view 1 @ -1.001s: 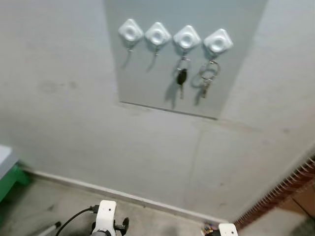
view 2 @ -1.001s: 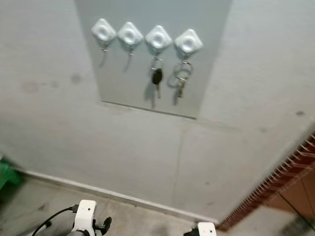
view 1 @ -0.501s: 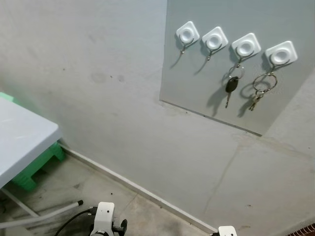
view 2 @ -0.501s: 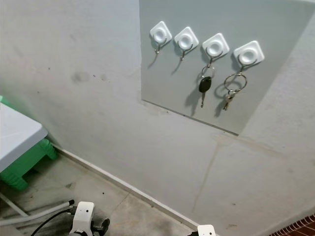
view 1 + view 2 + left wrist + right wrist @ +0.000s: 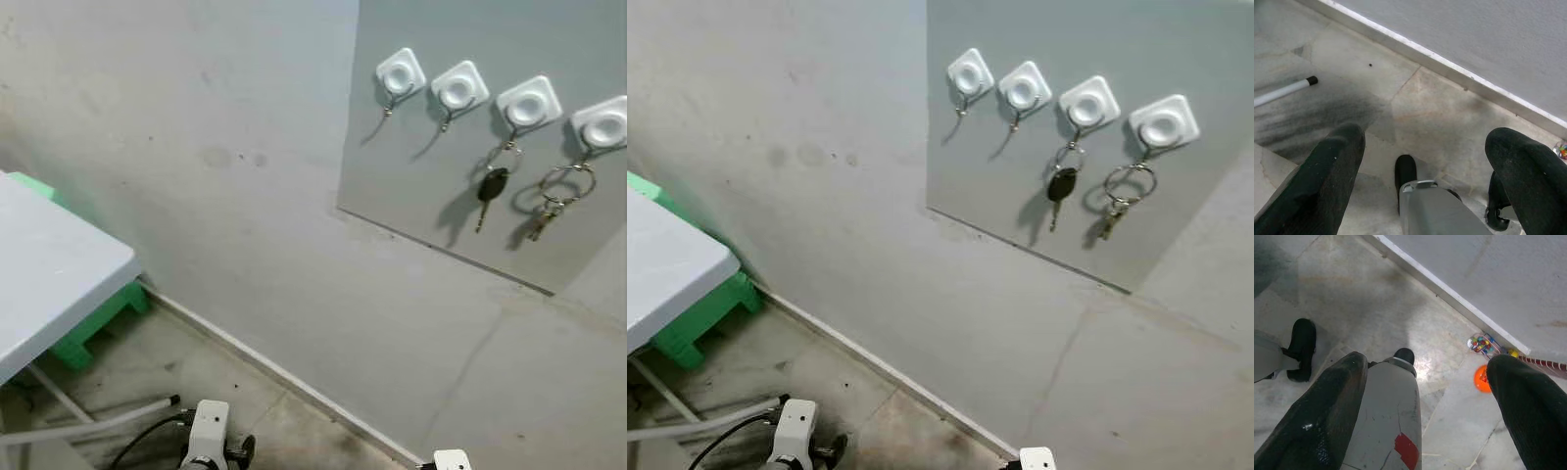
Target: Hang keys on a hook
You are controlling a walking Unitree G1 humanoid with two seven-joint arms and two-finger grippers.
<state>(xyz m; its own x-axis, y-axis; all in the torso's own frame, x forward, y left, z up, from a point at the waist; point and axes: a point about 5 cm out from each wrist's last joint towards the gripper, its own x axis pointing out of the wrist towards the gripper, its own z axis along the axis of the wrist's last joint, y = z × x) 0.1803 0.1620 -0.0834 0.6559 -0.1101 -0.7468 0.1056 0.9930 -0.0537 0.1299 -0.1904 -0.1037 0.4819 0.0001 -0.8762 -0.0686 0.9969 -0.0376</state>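
A smooth grey panel [image 5: 460, 147] was fixed flat to a rough, stained plaster wall [image 5: 225, 196]. Four white square hooks, set on their corners like diamonds with a round dished centre, ran in a row across the panel. The first hook [image 5: 401, 73] and the second hook [image 5: 459, 88] each carried only a bare metal prong. From the third hook [image 5: 528, 104] hung a black-headed key [image 5: 490, 186] on a small ring. From the fourth hook [image 5: 602, 123] hung a large wire ring with a bunch of small metal keys [image 5: 551, 204]. Both sets rested against the panel and cast soft shadows on it.

A pale skirting strip [image 5: 284, 377] ran along the foot of the wall. The floor [image 5: 1415, 98] was of worn, mottled stone slabs with dark smudging. A white bench [image 5: 49, 274] with a smooth top stood to the robot's left, with a green plastic stool [image 5: 93, 323] under its far edge. A white tube leg of the bench, with a black tip [image 5: 1283, 90], stood on the floor.

The left gripper [image 5: 1425, 161] hung low over the floor, its two matt black fingers [image 5: 1332, 171] spread wide apart and holding nothing. The right gripper [image 5: 1425, 396] hung likewise, fingers [image 5: 1327, 406] wide apart and empty. In the right wrist view an orange ball [image 5: 1482, 379] and a small multicoloured toy [image 5: 1480, 343] lay by the skirting.
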